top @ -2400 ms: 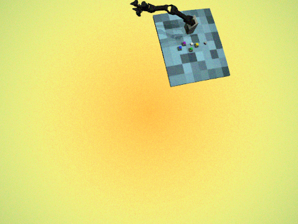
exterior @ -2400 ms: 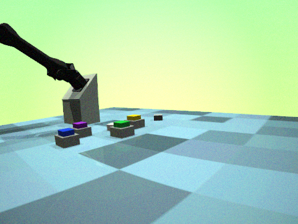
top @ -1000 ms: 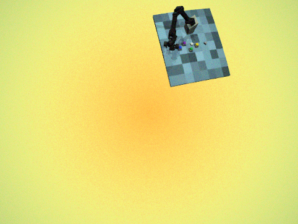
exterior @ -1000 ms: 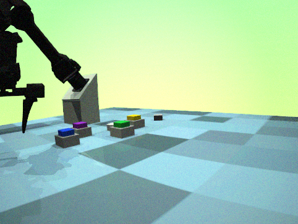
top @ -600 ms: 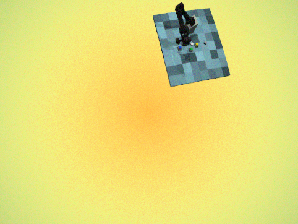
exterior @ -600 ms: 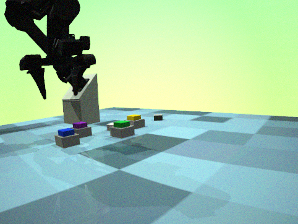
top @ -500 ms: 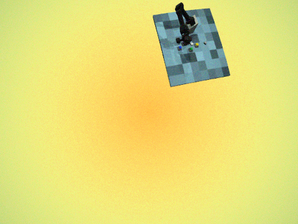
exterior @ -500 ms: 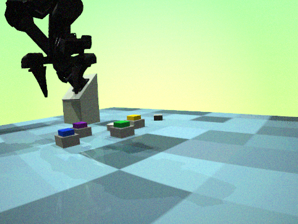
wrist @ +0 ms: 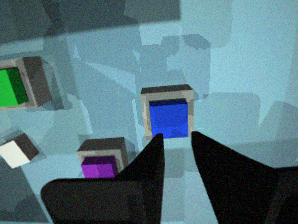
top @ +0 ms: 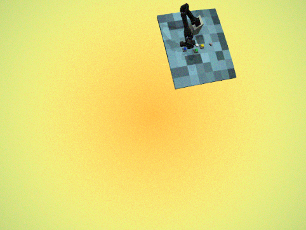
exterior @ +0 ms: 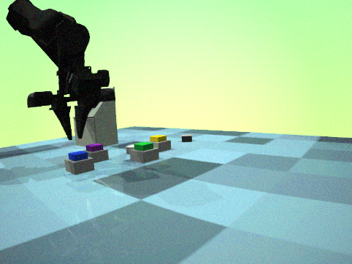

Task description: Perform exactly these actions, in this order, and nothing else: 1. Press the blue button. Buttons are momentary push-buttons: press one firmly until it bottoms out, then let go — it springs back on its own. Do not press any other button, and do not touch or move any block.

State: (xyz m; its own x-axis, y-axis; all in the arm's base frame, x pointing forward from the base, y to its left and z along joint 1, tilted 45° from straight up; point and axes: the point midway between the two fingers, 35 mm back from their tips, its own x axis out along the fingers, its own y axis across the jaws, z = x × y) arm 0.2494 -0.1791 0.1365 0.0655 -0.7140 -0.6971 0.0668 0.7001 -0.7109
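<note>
Directly below the gripper in the wrist view sits the blue button on its tan base, just ahead of the fingertips, which point down at its near edge. Fingers are drawn nearly together with a narrow gap, nothing between them. The exterior view shows the gripper hanging in the air above the blue button, tips not touching it. Purple button is beside the gripper's left finger in the wrist view, partly hidden by it; in the exterior view the purple button sits just behind the blue one. Green button is further off at the left frame edge, with a white block nearer, also on that side. Yellow button and a small dark block lie well away from the gripper, past the green button. Everything rests on the checkered blue-grey floor.
</note>
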